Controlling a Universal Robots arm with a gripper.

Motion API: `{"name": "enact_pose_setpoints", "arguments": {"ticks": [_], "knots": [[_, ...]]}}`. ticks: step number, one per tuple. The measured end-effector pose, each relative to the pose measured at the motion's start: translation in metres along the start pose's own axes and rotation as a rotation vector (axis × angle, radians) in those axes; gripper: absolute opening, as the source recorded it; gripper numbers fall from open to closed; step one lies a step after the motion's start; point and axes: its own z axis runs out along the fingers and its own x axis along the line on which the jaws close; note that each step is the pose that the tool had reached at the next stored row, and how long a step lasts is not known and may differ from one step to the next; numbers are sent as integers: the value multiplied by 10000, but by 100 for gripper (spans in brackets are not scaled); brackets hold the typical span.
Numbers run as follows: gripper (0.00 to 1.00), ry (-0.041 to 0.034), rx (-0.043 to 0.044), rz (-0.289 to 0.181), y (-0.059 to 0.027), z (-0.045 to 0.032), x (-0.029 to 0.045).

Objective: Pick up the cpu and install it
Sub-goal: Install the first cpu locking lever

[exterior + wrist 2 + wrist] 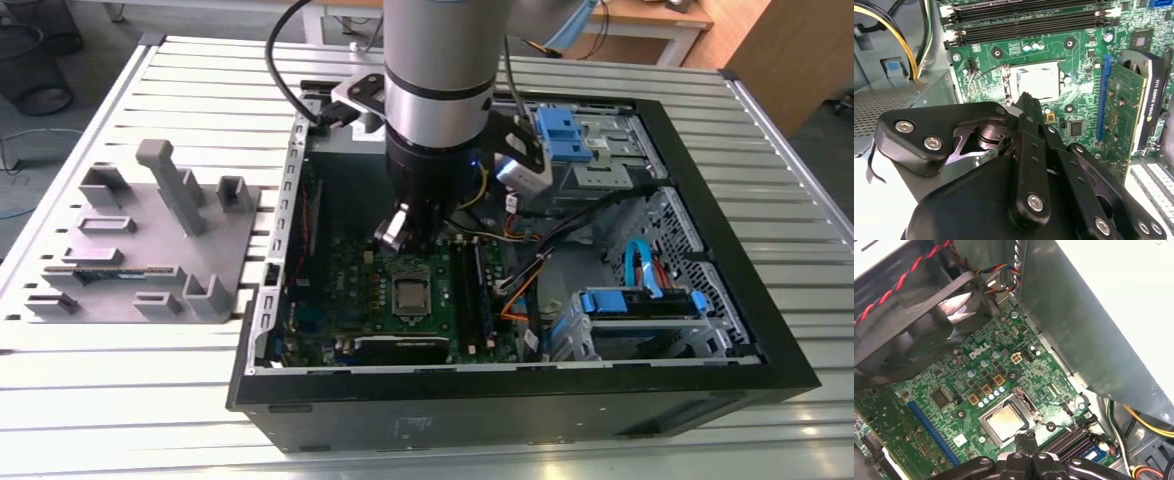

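Just beyond the fingertips of the gripper (1026, 436), one cpu (1005, 421) lies flat in its socket on the green motherboard (944, 385), silvery top facing up; the fingers (1026, 107) are pressed together with nothing between them, their tips above the socket's near edge and apart from the chip; in the second wrist view the cpu (1038, 83) sits just past the joined fingertips, its near corner hidden behind them. One arm reaches down into one open computer case (721, 300) in the exterior view, where the cpu (408, 292) shows as a pale square just below the gripper (398, 235). Beside the fingers in the second wrist view run four long black memory slots (1029, 20), partly cut off by the frame edge; one blue expansion slot (1102, 100) stands beside an upright card. One fan (914, 325) is partly cut off in the first wrist view. One grey fixture block (147, 250) rests on the slatted table (120, 400), well apart from the fingers; what its recesses hold is hard to make out.
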Motion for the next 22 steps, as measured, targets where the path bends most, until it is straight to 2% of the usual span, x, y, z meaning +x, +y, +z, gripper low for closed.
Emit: {"name": "enact_pose_setpoints", "arguments": {"ticks": [15,18,22], "knots": [[11,0,1,50,115,17,-154],[11,0,1,61,110,19,-178],[11,1,1,81,46,21,-230]]}}
